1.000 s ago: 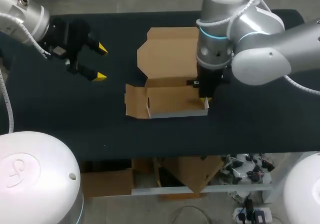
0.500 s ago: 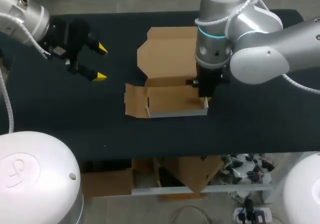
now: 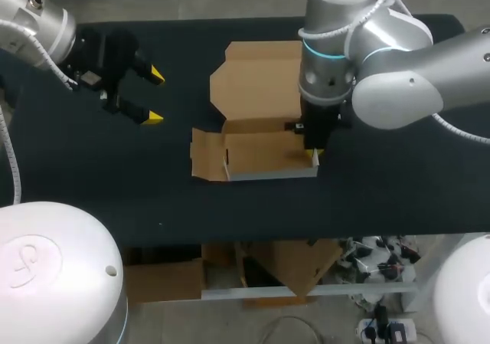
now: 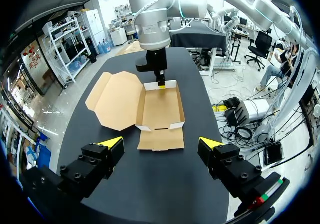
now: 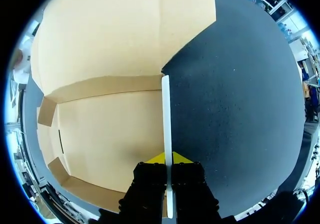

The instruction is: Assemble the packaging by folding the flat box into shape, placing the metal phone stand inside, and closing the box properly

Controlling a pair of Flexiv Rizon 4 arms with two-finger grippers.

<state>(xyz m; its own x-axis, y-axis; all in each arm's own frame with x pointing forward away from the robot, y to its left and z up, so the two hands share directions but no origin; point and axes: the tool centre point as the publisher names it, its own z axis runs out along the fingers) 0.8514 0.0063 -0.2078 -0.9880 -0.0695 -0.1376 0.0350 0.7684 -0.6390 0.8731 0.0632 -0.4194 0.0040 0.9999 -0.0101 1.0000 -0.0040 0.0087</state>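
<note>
A brown cardboard box (image 3: 256,149) lies half folded in the middle of the black table (image 3: 92,183), its lid (image 3: 260,83) flat behind the tray. My right gripper (image 3: 314,155) points straight down, shut on the box's right side wall (image 5: 166,119), which stands upright between the yellow tips. The left wrist view has the box (image 4: 160,109) ahead of my left gripper (image 4: 161,145), with the right gripper (image 4: 161,86) at its far wall. My left gripper (image 3: 153,95) hovers open over the table's left part, well apart from the box. No metal phone stand shows in any view.
A loose flap (image 3: 205,154) sticks out flat at the box's left end. The table's front edge (image 3: 253,237) runs just below the box.
</note>
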